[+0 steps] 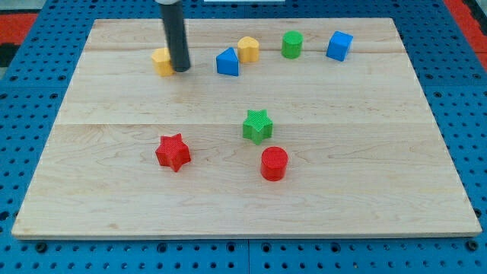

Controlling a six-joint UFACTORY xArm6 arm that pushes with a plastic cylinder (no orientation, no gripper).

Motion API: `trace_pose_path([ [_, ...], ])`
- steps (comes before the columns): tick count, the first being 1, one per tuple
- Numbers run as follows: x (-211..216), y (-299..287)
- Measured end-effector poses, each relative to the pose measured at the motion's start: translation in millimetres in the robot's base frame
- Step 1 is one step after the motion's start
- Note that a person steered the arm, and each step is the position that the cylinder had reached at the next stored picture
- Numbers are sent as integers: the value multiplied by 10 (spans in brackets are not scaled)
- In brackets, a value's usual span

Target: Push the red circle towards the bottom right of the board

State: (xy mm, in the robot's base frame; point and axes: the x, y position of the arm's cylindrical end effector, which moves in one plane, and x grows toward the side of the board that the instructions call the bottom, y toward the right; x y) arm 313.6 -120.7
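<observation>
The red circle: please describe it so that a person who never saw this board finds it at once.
Start at the wooden board and look in its lower half, slightly toward the view's right. The red circle stands there, just below the green star. The red star to its left has points; this one is round.

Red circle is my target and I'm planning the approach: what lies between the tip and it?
In the camera view, bare board mostly; the green star sits just right of the line from my tip to the red circle.
</observation>
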Motion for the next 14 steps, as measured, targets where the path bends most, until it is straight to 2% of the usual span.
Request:
trace_pose_path([
  [1,-315,-147],
  [2,-331,-594],
  [3,-208,-576],
  [5,-159,-87],
  [7,-29,30],
  [9,362,252],
  [10,619,597],
  [12,1465,954],
  [14,1665,1069],
])
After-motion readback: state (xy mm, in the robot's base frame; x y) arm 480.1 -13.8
